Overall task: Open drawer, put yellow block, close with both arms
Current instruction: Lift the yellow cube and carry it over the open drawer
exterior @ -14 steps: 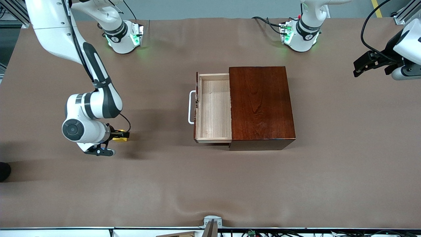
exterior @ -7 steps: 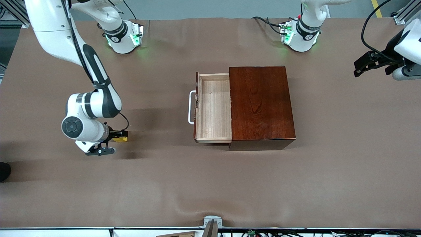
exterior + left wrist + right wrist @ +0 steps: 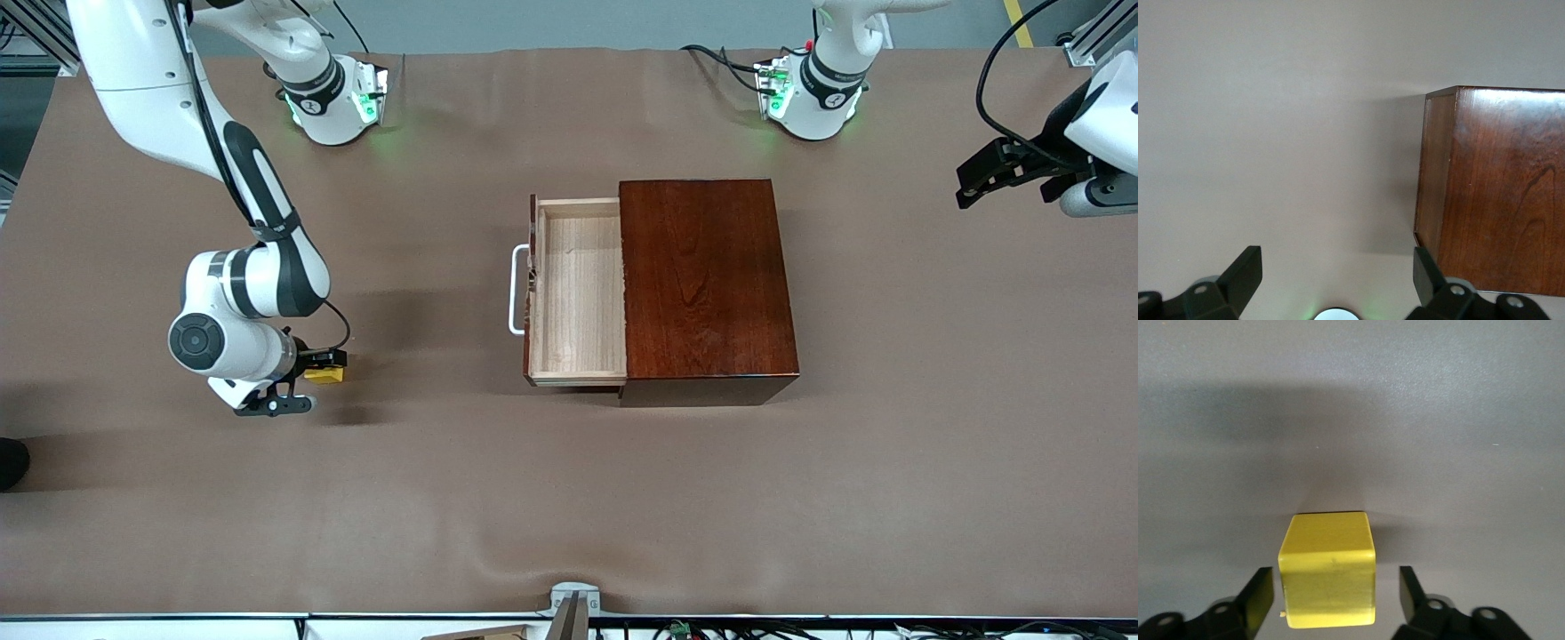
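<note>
Yellow block (image 3: 1329,577) mostly hidden under right gripper (image 3: 313,366) in front view; on the bench toward the right arm's end, well apart from the drawer (image 3: 578,293), which stands pulled out. Jaws flank the cube, narrow gaps both sides, no contact. Left gripper (image 3: 1338,277) waits aloft, jaws wide, empty.

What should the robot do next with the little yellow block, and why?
Probably finish squeezing. The right gripper sits low around the yellow block, one finger on each side, with slim gaps showing, so it is not gripped yet. The block rests on the table, and the drawer already stands open and bare inside. The left gripper waits open beside the wooden box.
</note>
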### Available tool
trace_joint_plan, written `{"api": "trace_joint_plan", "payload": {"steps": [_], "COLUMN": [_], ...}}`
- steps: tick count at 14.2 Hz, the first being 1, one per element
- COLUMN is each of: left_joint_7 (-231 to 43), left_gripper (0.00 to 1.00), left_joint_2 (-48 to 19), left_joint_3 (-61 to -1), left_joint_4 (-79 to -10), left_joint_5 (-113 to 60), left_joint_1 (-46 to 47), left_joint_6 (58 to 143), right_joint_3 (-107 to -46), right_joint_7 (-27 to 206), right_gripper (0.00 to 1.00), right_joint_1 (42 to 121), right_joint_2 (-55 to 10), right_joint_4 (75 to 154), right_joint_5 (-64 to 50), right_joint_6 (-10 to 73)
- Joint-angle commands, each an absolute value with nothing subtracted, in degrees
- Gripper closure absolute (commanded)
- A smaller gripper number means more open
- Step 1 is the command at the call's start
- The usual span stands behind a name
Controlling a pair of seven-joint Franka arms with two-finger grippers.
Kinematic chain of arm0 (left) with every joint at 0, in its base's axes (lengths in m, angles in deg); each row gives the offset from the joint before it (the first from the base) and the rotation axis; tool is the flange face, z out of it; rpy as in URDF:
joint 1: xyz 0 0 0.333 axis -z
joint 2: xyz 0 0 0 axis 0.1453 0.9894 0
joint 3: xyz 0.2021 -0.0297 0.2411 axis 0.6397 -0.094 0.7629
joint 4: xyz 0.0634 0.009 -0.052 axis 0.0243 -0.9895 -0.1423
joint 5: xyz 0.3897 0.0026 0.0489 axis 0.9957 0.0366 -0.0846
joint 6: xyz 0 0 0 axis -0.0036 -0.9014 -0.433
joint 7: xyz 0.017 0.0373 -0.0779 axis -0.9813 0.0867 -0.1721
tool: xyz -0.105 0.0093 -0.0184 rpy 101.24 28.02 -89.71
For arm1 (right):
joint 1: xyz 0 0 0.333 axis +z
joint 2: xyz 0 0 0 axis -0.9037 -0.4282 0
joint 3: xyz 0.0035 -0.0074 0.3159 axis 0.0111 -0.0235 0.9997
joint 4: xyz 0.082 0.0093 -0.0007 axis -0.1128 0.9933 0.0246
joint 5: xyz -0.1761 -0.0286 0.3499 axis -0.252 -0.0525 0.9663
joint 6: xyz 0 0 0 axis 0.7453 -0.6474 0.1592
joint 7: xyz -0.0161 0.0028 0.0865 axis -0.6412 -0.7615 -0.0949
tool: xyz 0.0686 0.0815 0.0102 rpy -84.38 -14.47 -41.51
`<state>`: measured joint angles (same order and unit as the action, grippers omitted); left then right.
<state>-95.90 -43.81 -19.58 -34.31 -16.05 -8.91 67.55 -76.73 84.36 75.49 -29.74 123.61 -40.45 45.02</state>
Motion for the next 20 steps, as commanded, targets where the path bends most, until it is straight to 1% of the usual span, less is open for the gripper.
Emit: {"api": "trace_joint_plan", "payload": {"steps": [1,2,3,4,7,13,17,20], "left_joint_7": [-94.54,-94.63,-94.54,-94.63,-94.63,-94.54,-94.54,-94.54], "left_gripper": [0.0,0.0,0.0,0.0,0.0,0.0,0.0,0.0], "left_joint_2": [-45.03,-45.03,-45.03,-45.03,-45.03,-45.12,-45.12,-45.03], "left_joint_3": [-20.36,-20.36,-20.27,-20.27,-20.27,-20.27,-20.27,-20.18], "left_joint_4": [-35.56,-35.47,-35.56,-35.56,-35.56,-35.56,-35.56,-35.56], "left_joint_5": [-16.41,-16.41,-16.41,-16.41,-16.41,-16.49,-16.49,-16.41], "left_joint_1": [-10.2,-10.2,-10.2,-10.2,-10.2,-10.2,-10.2,-10.2], "left_joint_6": [68.33,68.33,68.33,68.33,68.33,68.33,68.33,68.33], "right_joint_3": [-76.58,-76.49,-76.4,-76.4,-76.31,-76.23,-76.23,-76.23], "right_joint_7": [85.37,85.37,85.37,85.28,84.32,74.14,57.9,42.54], "right_gripper": [0.68,0.76,0.98,1.0,1.0,1.0,1.0,1.0], "right_joint_1": [75.45,75.45,75.45,75.54,76.68,78.26,82.3,86.86], "right_joint_2": [-29.27,-29.36,-29.36,-29.36,-28.22,-24.89,-21.63,-20.49], "right_joint_4": [124.58,124.58,124.58,124.58,124.14,120.72,120.1,117.21], "right_joint_5": [-39.54,-39.46,-39.46,-39.37,-39.37,-39.28,-38.49,-37.35], "right_joint_6": [46.03,46.47,46.56,46.48,44.46,35.85,30.4,24.44]}}
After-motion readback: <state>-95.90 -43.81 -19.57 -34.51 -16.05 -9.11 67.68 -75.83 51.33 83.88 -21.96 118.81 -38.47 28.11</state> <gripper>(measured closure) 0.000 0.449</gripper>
